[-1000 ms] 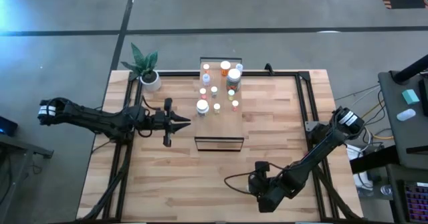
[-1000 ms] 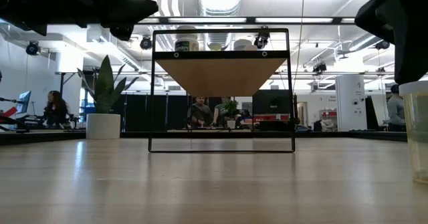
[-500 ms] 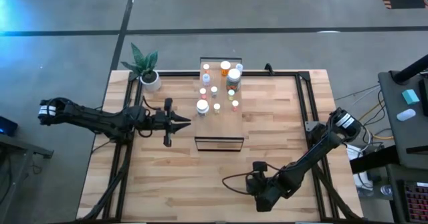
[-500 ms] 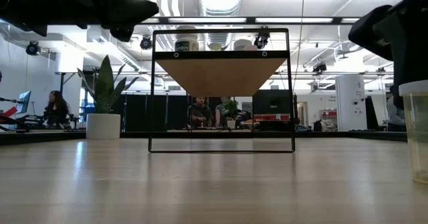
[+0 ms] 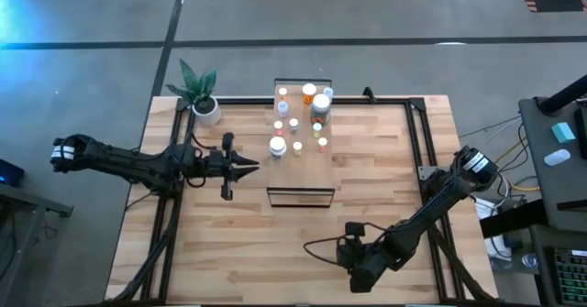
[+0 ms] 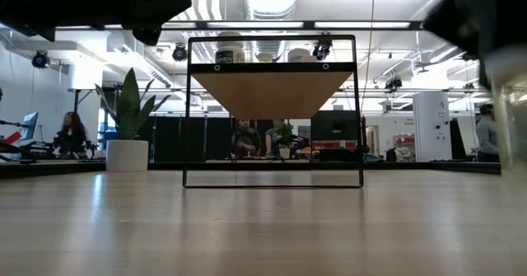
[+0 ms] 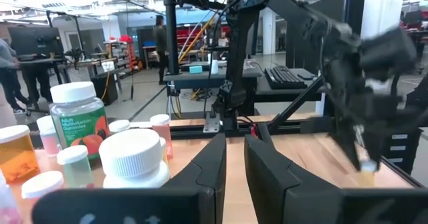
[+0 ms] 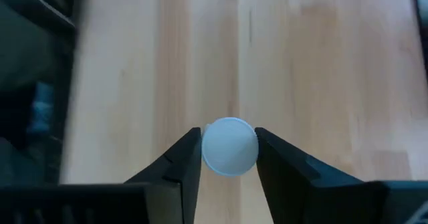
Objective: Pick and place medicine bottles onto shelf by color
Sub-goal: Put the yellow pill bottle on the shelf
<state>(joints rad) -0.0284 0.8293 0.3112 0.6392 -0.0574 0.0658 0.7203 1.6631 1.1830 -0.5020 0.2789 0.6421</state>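
Between right gripper (image 8: 229,150) fingers, white-capped bottle (image 8: 229,146)

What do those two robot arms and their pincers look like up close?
Both arms are dark, jointed and slender. The left arm has a white-banded joint near its base, as does the right arm, which trails a thin black cable. Each ends in two flat black jaws tapering to blunt tips: left gripper, right gripper.
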